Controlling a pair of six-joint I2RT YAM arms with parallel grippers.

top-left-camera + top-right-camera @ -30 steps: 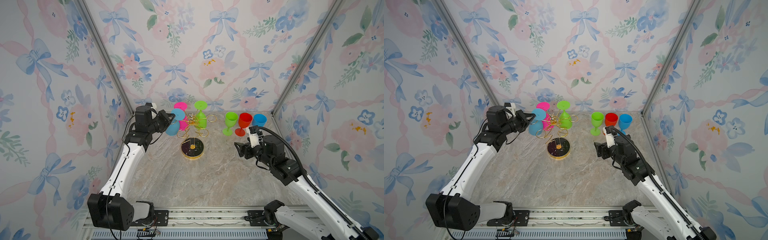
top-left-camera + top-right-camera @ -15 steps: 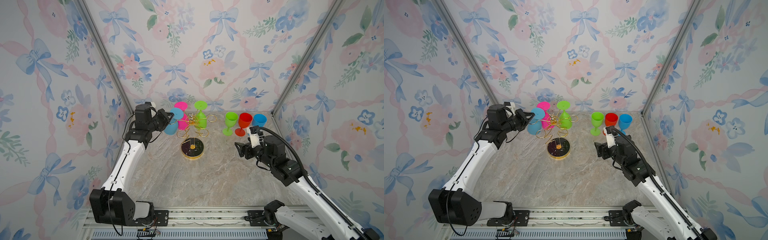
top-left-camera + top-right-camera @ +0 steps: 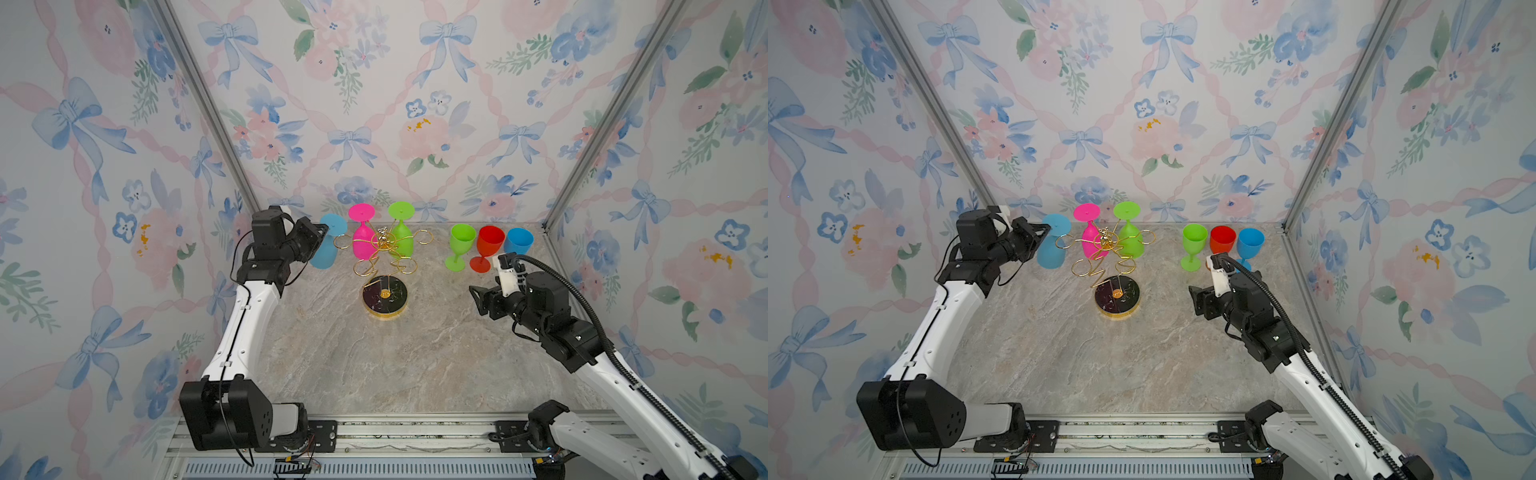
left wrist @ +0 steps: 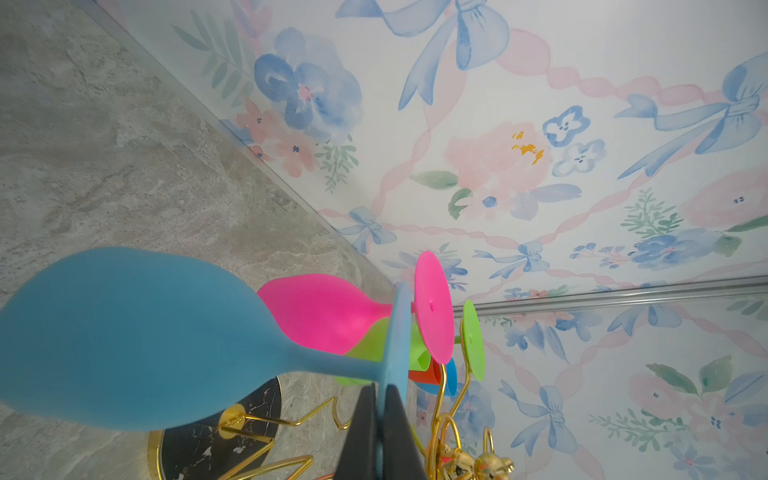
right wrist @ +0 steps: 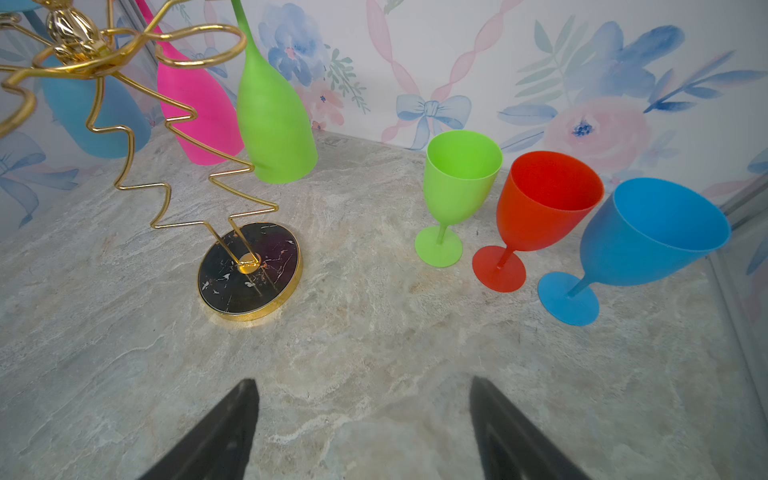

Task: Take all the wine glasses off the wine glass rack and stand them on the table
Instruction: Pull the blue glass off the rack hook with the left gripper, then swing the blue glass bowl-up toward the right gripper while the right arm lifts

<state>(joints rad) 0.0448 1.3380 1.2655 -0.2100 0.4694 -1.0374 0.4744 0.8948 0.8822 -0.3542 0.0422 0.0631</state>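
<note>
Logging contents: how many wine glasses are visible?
6. Upright lime plastic glass, red glass, blue glass: right of the gold wire rack. Inverted pink glass, green glass: hanging on it. Inverted light-blue glass: gripped by the left end effector. None seems hidden.

Near half: bare table (image 3: 374, 374) from its left edge to its right edge, nothing standing on it.
Centre: rack base (image 3: 384, 297) stands alone, with free marble on both sides.
Far centre: gold rack arms (image 3: 384, 245) carry the pink glass (image 3: 360, 247) and the hanging green glass (image 3: 402, 245) (bowls close together, no way between).
Far left: held blue glass (image 3: 323, 253) and left gripper (image 3: 321, 229) fill the space just left of the rack arms.
Far right: upright green glass (image 3: 460, 245), red glass (image 3: 489, 245) and upright blue glass (image 3: 518, 242) stand in a tight row.
Lane: open strip between the rack arms and that row, running to the table's far edge.
</note>
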